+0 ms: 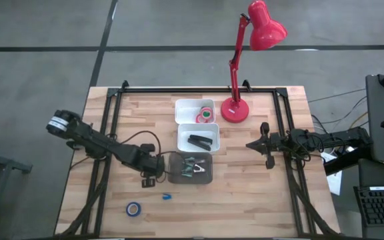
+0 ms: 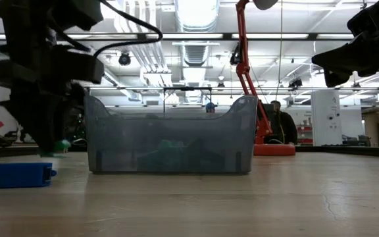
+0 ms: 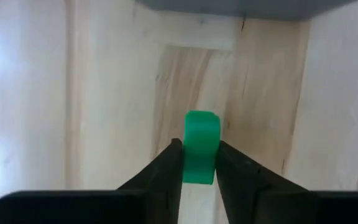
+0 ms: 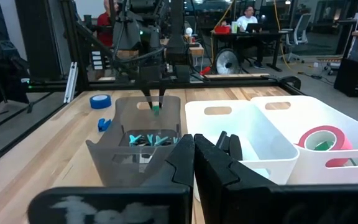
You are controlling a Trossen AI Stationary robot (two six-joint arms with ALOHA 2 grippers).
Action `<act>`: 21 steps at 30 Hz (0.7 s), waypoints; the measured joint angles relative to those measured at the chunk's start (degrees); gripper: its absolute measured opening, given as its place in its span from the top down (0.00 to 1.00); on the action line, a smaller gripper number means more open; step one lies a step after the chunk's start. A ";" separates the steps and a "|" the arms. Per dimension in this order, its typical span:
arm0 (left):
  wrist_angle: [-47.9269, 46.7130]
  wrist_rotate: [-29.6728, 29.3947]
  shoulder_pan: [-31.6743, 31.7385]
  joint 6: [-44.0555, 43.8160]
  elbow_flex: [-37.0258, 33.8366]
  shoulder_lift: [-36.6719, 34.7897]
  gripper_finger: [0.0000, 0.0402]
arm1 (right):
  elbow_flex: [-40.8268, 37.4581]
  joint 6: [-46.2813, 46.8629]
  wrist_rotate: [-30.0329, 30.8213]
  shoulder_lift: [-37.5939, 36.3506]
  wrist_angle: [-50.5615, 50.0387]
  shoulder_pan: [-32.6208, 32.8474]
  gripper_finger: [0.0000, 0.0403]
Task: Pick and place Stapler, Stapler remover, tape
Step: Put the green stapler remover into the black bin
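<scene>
A pale wooden-plank desk (image 1: 259,193) is seen from above, with a red desk lamp (image 1: 235,107) standing at its far edge. Toward the front from the lamp, three bins are lined up: a white plastic bin (image 1: 187,107) nearest the lamp, holding red and green tape rolls (image 1: 206,115) that are partly cut off by its wall; a second white bin (image 1: 213,141) with the slim black stapler (image 1: 201,141) lying in it; and a smoky translucent grey bin (image 1: 176,175), whose teal-handled contents (image 1: 192,167) are hard to make out. The left pincer (image 1: 150,180) is held low just beside the grey bin, on the side away from the lamp, its fingers (image 3: 166,168) closed narrowly on a small green block (image 3: 201,146). A blue tape roll (image 1: 133,209) and a small blue piece (image 1: 167,197) lie farther toward the front. The right pincer (image 1: 269,159) is shut and empty, near the lamp's base.
</scene>
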 joint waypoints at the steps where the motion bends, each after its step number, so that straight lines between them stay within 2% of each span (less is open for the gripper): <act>1: -1.54 -0.49 0.16 0.00 0.58 -0.49 0.77 | 0.01 0.01 0.00 -0.01 0.00 -0.01 0.98; 7: -7.16 -6.95 1.34 1.43 3.98 -4.14 0.81 | 0.01 0.02 0.01 0.00 0.00 0.00 0.98; 13: -7.27 -18.27 2.20 7.85 7.99 -7.66 0.80 | 0.02 0.07 0.01 -0.01 0.00 0.00 0.98; 17: -3.10 -26.73 2.90 12.83 10.21 -8.76 0.77 | 0.00 0.04 -0.01 -0.01 0.00 0.00 0.98; 21: 4.81 -27.46 4.47 17.78 11.33 -8.82 0.78 | 0.02 0.04 0.01 -0.01 0.00 0.00 0.98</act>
